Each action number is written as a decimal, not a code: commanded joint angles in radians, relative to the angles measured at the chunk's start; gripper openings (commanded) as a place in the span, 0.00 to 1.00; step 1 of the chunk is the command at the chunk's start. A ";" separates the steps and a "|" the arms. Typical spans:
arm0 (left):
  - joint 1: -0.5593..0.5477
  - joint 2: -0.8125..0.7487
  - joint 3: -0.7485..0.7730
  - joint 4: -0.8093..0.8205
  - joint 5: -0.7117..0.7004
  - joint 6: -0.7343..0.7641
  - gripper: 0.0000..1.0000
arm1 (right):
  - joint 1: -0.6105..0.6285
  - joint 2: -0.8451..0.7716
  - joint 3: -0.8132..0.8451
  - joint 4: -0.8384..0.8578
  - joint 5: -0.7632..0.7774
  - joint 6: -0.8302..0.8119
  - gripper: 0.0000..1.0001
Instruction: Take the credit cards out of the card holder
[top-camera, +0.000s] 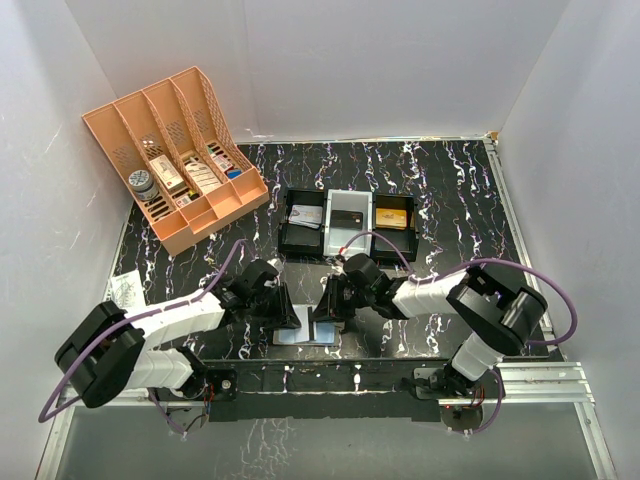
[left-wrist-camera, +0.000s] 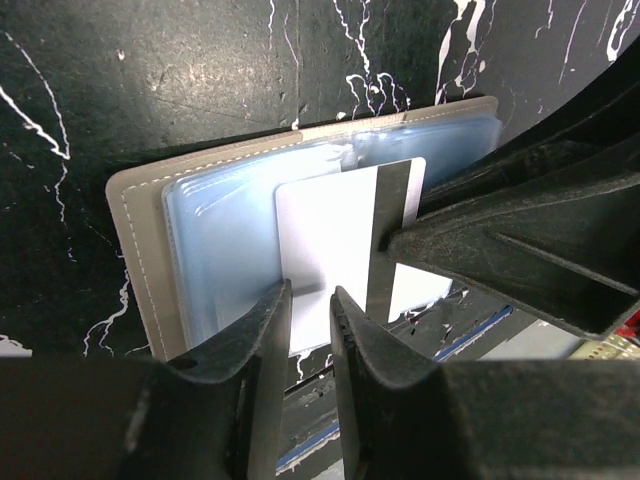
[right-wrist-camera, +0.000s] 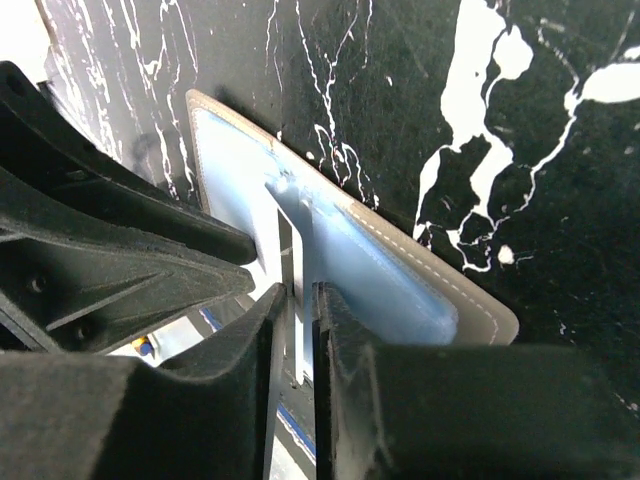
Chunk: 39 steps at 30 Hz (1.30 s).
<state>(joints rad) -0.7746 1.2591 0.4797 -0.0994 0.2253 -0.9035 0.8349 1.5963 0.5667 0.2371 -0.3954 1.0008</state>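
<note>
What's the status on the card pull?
Left gripper slightly open over card holder. Right gripper straddling white card, grip unclear. Card partly out, nothing blocking.

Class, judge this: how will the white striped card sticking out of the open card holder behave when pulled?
Probably stiff and light: edge-on at the right gripper, the white card shows as a thin straight line. Its smooth face may slip. The sleeves of the card holder might cling to it.

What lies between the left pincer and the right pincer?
A white plastic card with a dark stripe, partly out of the grey-brown card holder; the left wrist view shows it.
</note>
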 joint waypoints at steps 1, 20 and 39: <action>-0.008 -0.018 -0.084 -0.035 -0.022 -0.018 0.22 | -0.005 -0.027 -0.059 0.153 -0.025 0.061 0.18; -0.007 -0.033 -0.049 -0.111 -0.038 0.009 0.19 | 0.023 0.029 -0.043 0.237 -0.050 0.060 0.23; -0.008 -0.075 -0.066 -0.105 -0.040 0.006 0.19 | 0.055 -0.019 -0.084 0.262 0.112 0.040 0.21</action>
<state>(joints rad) -0.7765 1.1938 0.4412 -0.1234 0.2203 -0.9123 0.8715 1.6089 0.4992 0.4191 -0.3565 1.0508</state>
